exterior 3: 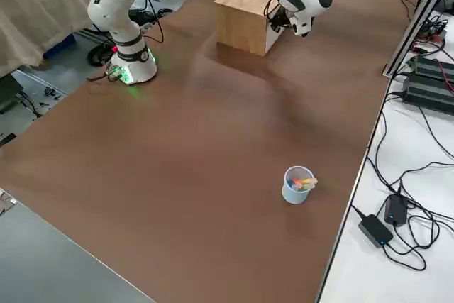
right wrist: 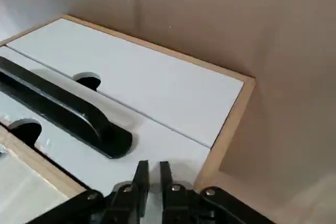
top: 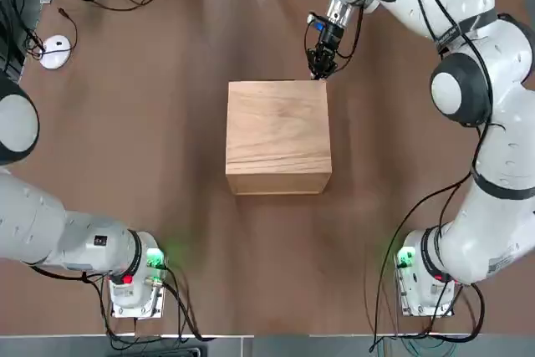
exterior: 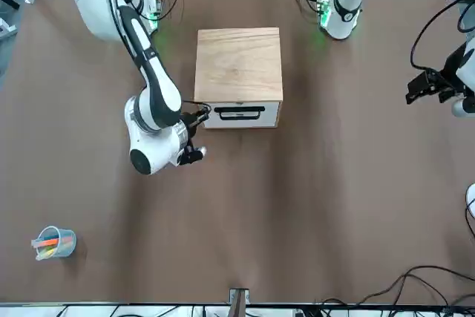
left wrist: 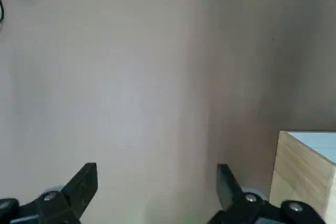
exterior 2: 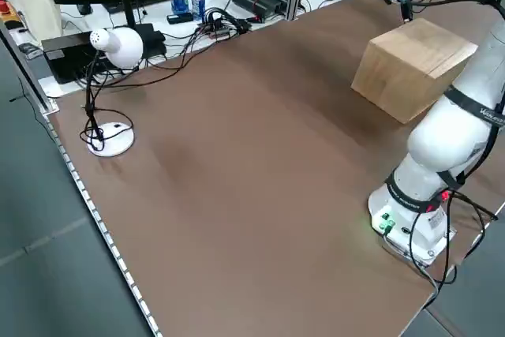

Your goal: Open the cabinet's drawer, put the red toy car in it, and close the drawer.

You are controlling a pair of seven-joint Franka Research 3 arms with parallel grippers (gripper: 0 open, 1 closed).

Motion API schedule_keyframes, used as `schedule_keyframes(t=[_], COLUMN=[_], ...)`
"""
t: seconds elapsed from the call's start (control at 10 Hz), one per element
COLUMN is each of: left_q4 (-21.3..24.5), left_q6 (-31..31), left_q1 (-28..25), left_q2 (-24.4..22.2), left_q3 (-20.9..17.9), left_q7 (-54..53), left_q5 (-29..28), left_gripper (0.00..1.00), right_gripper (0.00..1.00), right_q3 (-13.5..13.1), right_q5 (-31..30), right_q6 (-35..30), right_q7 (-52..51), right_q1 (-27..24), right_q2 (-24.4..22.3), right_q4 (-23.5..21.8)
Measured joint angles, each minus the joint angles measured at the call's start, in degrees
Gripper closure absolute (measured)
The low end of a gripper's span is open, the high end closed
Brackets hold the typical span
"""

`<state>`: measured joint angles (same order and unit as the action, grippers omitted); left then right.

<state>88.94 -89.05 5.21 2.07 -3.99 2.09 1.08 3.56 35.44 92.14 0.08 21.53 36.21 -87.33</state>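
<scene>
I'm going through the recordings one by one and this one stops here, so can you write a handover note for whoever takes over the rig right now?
Left gripper: parked at the robot's left side of the table, fingers open and empty.
Right gripper: at the cabinet's front face, beside the handle, fingers slightly parted and holding nothing.
The drawer sits flush with the cabinet, closed.
The red toy car shows in no view, so whether it is already inside cannot be told.
Left to do: check for the car. If it is not in the drawer, the whole job remains.
</scene>
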Motion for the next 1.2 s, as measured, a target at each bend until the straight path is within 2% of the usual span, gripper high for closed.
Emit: schedule_keyframes(t=[0.2, 0.5, 0.7, 0.9, 1.0, 1.2], left_q4=[0.0, 0.0, 0.0, -0.01, -0.01, -0.01], left_q6=[0.0, 0.0, 0.0, 0.0, 0.0, 0.0], left_q1=[0.0, 0.0, 0.01, 0.0, 0.0, 0.0], left_q2=[0.0, 0.0, 0.01, 0.01, 0.01, 0.01], left_q3=[0.0, 0.0, 0.01, 0.01, 0.0, 0.0], left_q7=[0.0, 0.0, 0.0, 0.0, 0.0, 0.0], left_q5=[0.0, 0.0, 0.0, 0.0, 0.0, 0.0], left_gripper=[0.0, 0.0, 0.0, 0.0, 0.0, 0.0], right_gripper=[0.47, 0.03, 0.0, 0.0, 0.0, 0.0], right_q3=[-0.17, -0.97, -1.41, -2.54, -3.39, -5.88], right_q5=[-2.32, -2.79, -3.14, -5.09, -8.81, -16.59], right_q6=[0.6, 7.09, 11.2, 12.91, 12.85, 12.76], right_q7=[-0.4, -1.0, -1.01, -1.23, -1.59, -1.58], right_q1=[0.01, -2.01, -4.48, -9.51, -11.57, -12.47], right_q2=[-0.02, -0.39, -1.05, -1.42, -1.47, -1.76], right_q4=[-0.15, 2.03, 5.43, 8.12, 9.92, 12.96])
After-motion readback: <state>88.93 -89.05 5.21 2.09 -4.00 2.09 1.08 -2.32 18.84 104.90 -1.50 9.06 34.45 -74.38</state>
